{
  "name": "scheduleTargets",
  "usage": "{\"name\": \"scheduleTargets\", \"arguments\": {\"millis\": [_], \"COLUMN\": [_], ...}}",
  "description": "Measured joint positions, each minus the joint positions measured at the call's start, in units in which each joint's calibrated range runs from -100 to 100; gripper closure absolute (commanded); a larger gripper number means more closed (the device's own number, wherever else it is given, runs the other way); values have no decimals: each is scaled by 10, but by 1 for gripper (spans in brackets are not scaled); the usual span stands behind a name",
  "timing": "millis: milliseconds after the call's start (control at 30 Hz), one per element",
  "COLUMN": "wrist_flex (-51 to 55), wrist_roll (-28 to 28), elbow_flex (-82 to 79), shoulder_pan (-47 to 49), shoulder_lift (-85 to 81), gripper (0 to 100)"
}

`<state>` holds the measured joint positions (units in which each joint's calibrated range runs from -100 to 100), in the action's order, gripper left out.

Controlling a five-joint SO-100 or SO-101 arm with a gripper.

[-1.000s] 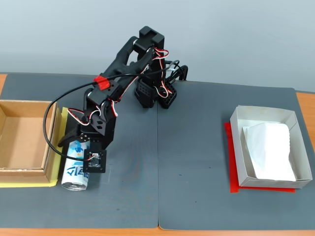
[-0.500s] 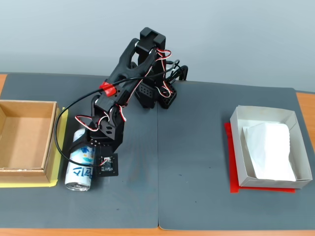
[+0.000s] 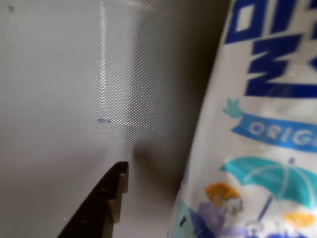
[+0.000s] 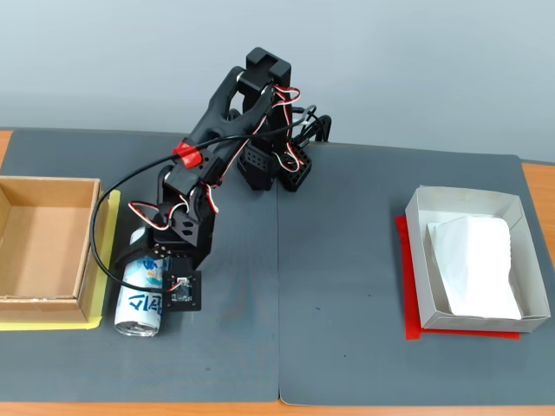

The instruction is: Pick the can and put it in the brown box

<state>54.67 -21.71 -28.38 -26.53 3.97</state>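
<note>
black printed arm (image 4: 230, 130) is showing red-white-black servo wires, a looping black cable (image 4: 108, 212), a red clip (image 4: 186, 157), and a notched finger (image 3: 101, 203).

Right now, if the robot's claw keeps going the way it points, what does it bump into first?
Probably the dark mat: the gripper points down over the lying can.
</note>
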Motion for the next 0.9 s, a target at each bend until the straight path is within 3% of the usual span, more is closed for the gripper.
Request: {"name": "scheduleTargets", "arguments": {"millis": [633,900], "wrist_flex": [-52,-51], "wrist_roll": [0,0], "elbow_flex": [0,-3], "shoulder_pan": [-16,-17], "shoulder_lift": [41,41], "gripper": [53,73]}}
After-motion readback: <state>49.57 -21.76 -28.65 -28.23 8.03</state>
